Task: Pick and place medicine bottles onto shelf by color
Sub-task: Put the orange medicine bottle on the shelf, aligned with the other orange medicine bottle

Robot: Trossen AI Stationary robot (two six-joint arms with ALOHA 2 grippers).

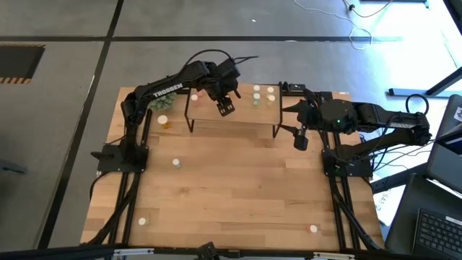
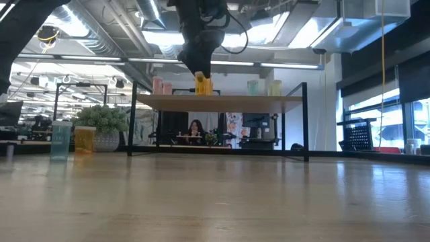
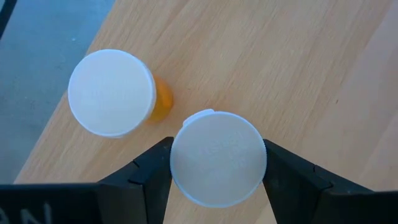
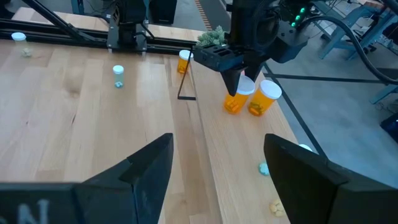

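Orange bottle (image 3: pixel 217 157) is clamped in my left gripper (image 1: pixel 225 108) on the shelf (image 1: pixel 245 115), beside its orange twin (image 3: pixel 112 93), top centre. Right gripper (image 1: pixel 300 139) idles unclenched, empty.

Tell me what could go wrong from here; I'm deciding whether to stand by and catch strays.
1. The left pincer flanks an orange bottle on the shelf, right beside another orange bottle; pulling away carelessly could tip either one.
2. That neighbour stands near the shelf's edge in the left wrist view, so a nudge might send it off.
3. The right pincer waits open beside the shelf; a simultaneous move could crowd the arms.
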